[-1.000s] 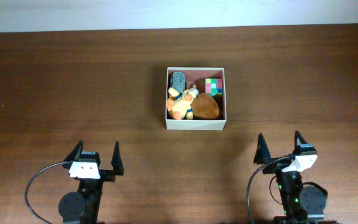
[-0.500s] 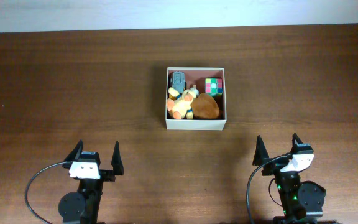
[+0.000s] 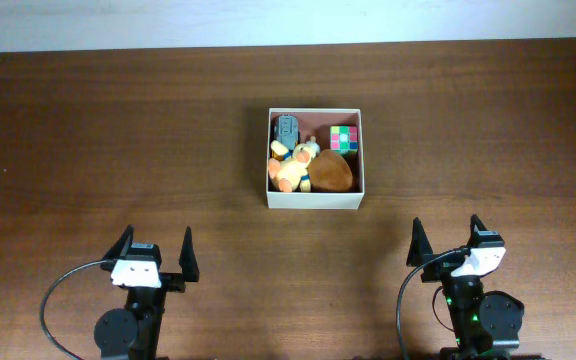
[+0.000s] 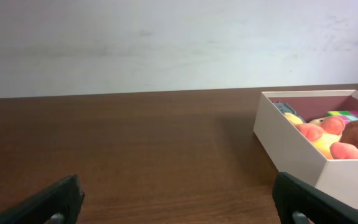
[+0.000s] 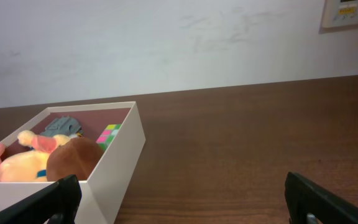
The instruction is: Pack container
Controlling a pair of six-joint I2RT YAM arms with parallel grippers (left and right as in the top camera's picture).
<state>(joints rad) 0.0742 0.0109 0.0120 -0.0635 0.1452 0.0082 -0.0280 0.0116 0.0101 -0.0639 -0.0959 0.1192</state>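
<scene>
While both jaws gape, the container point(image 3: 315, 201) holds 4 toys point(image 3: 290, 172).

Container point(image 3: 315, 201) sits mid-table point(image 3: 118, 130), toward far side. Inside: small toy point(image 3: 286, 128) far-left, puzzle cube point(image 3: 343, 138) far-right, plush point(image 3: 290, 168) near-left, rounded lump point(image 3: 333, 174) near-right, touching plush. L gripper point(image 3: 154, 252) near-left, R gripper point(image 3: 447, 240) near-right, both well apart from container.

Setting: an indoor robot test room or lab. Evidence: a bare brown wooden worktop point(image 3: 88, 150), a plain, scuffed white wall point(image 4: 166, 43) behind it, and a wall-mounted control panel point(image 5: 350, 12).
</scene>
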